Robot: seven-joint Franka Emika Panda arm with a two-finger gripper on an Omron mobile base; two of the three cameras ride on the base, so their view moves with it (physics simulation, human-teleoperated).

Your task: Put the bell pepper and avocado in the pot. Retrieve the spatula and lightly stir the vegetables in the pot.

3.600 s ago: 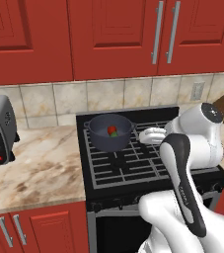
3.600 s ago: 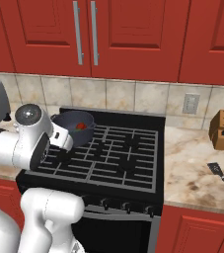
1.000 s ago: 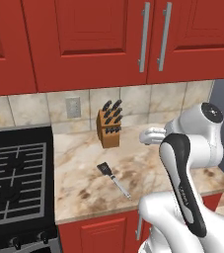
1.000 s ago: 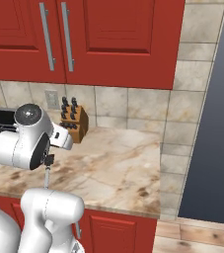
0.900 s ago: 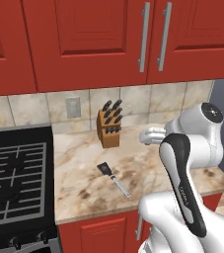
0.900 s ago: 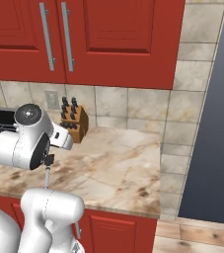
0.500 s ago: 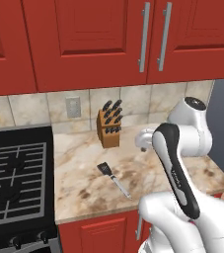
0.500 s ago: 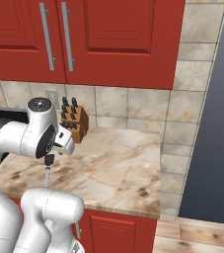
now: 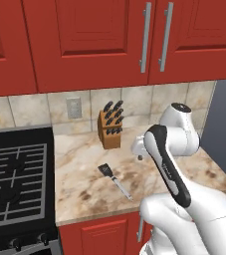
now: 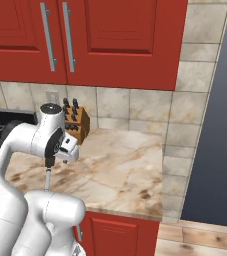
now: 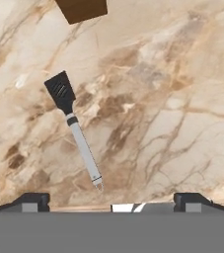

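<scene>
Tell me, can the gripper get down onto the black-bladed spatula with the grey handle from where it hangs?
Probably yes. The gripper hangs open above the black-bladed spatula, which lies flat on bare marble counter; the wooden knife block stands apart.

No text, label, brand, number or sign can be read on anything here; every surface shown is plain or merely patterned, except for small, illegible lettering on the robot arm's black strip.

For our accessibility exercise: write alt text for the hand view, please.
A spatula lies flat on a marbled counter, black blade up-left, grey handle down-right. The open gripper hovers above; a knife block's corner shows at the top.
</scene>
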